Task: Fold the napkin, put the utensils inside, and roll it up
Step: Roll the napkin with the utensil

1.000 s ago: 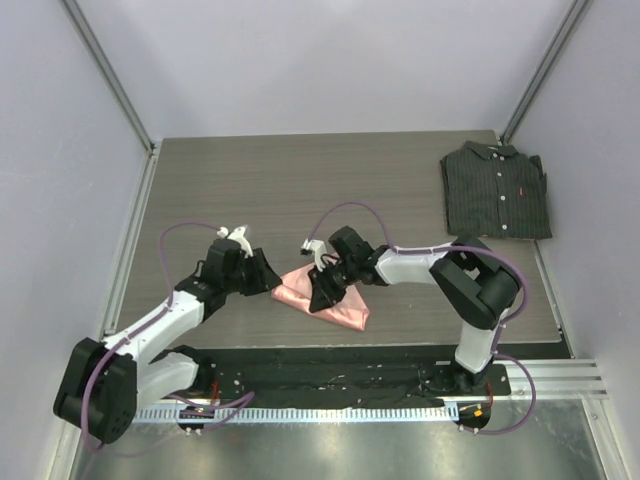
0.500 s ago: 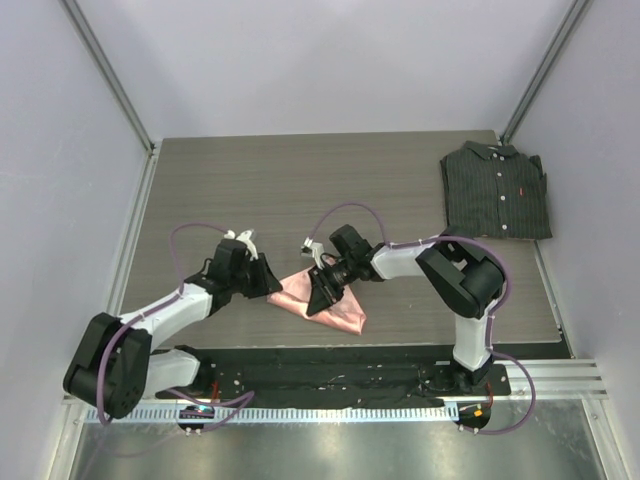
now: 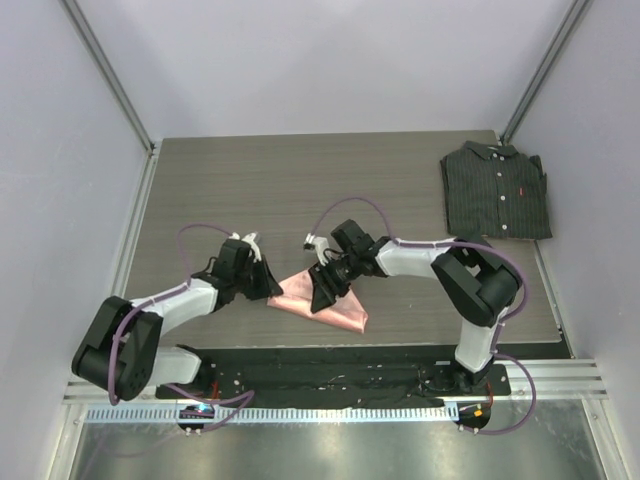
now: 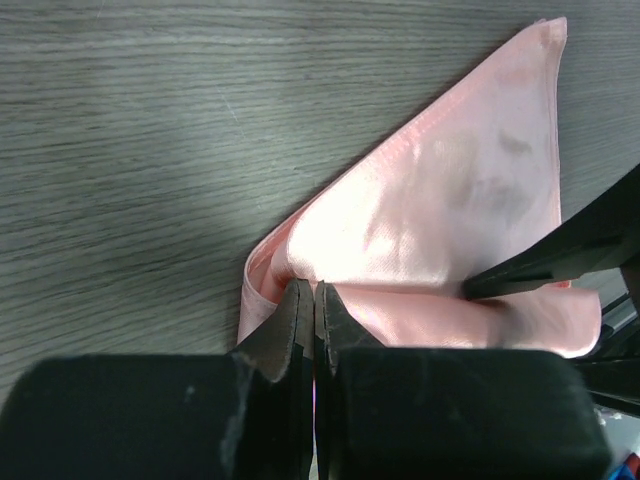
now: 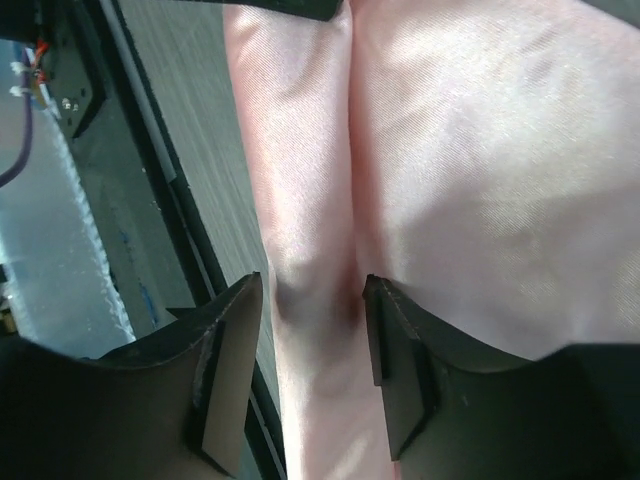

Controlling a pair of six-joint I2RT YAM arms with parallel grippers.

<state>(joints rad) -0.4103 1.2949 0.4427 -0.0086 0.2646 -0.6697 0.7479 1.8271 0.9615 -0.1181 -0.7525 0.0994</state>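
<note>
The salmon-pink napkin (image 3: 338, 310) lies partly folded near the table's front edge. In the left wrist view the napkin (image 4: 450, 220) shows a rolled fold along its near side. My left gripper (image 3: 271, 289) is at the cloth's left corner, and its jaws (image 4: 315, 291) are shut on the folded edge. My right gripper (image 3: 323, 294) sits over the napkin's middle. It is open (image 5: 312, 290), with its fingers either side of a raised ridge of napkin (image 5: 450, 150). One right finger (image 4: 545, 262) shows in the left wrist view. The utensils are hidden.
A dark pinstriped folded shirt (image 3: 497, 190) lies at the back right of the table. The black base strip (image 3: 330, 366) runs along the near edge just below the napkin. Grey walls enclose the table on both sides and at the back.
My left gripper has closed on the napkin's left edge after moving down. My right gripper has opened over the napkin's middle. The napkin has barely shifted.
</note>
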